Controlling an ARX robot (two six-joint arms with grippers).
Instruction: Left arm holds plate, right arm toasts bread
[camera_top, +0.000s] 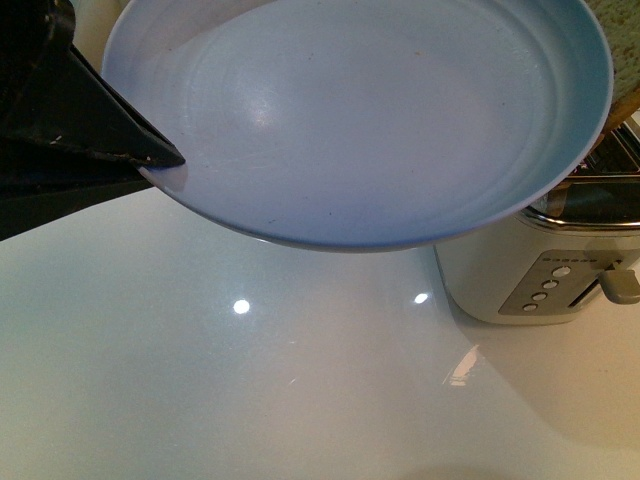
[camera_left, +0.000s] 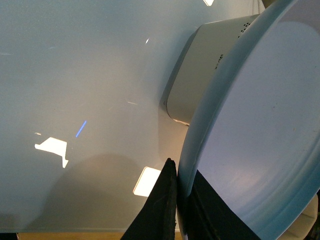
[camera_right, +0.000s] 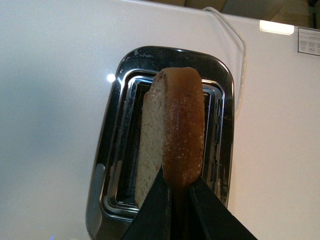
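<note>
My left gripper (camera_top: 165, 165) is shut on the rim of the pale blue-grey plate (camera_top: 380, 110), held up in the air and empty. In the left wrist view the black jaws (camera_left: 177, 192) clamp the plate's edge (camera_left: 250, 130). My right gripper (camera_right: 177, 192) is shut on the bread (camera_right: 180, 135), a brown slice held on edge right above the toaster's slot (camera_right: 135, 150). A corner of the bread (camera_top: 615, 35) shows behind the plate in the front view.
The white toaster (camera_top: 520, 280) with chrome top, buttons and a lever (camera_top: 620, 282) stands on the glossy white table (camera_top: 250, 380) at the right. It also shows in the left wrist view (camera_left: 200, 70). Its white cord (camera_right: 240, 55) runs off behind it.
</note>
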